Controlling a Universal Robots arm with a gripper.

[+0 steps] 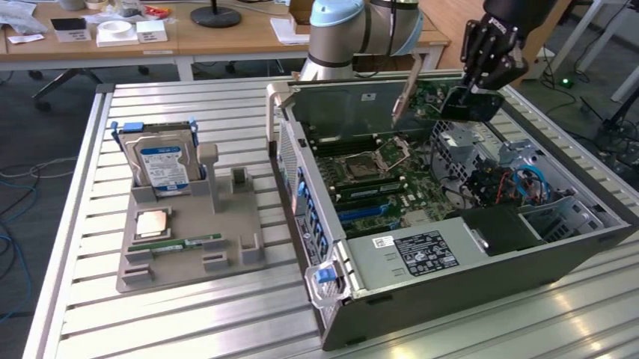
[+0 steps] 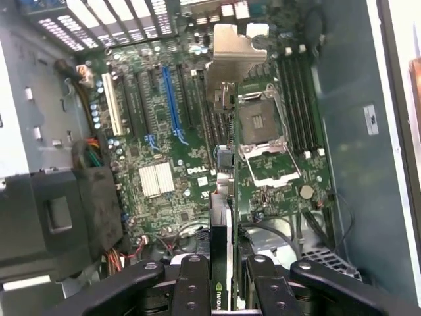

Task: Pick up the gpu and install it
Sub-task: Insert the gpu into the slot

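My gripper [image 1: 471,96] hangs over the far side of the open computer case [image 1: 559,258] and is shut on the gpu [image 1: 427,99]. The card is held on edge above the motherboard [image 1: 375,179], with its long silvery bracket [image 1: 406,93] pointing away from the fingers. In the wrist view the gpu [image 2: 225,197] runs edge-on out from between the black fingers [image 2: 191,283], and its bracket [image 2: 231,49] is at the far end. It hovers over the board between the blue slot [image 2: 172,99] and the open processor socket [image 2: 263,141], apart from the board.
On the exterior view's left a grey holder [image 1: 230,239] carries a hard drive [image 1: 160,166], a processor chip [image 1: 152,223] and a green memory stick [image 1: 176,243]. Inside the case are a power supply [image 1: 424,250], cables [image 1: 519,183] and a drive cage. Desks stand behind.
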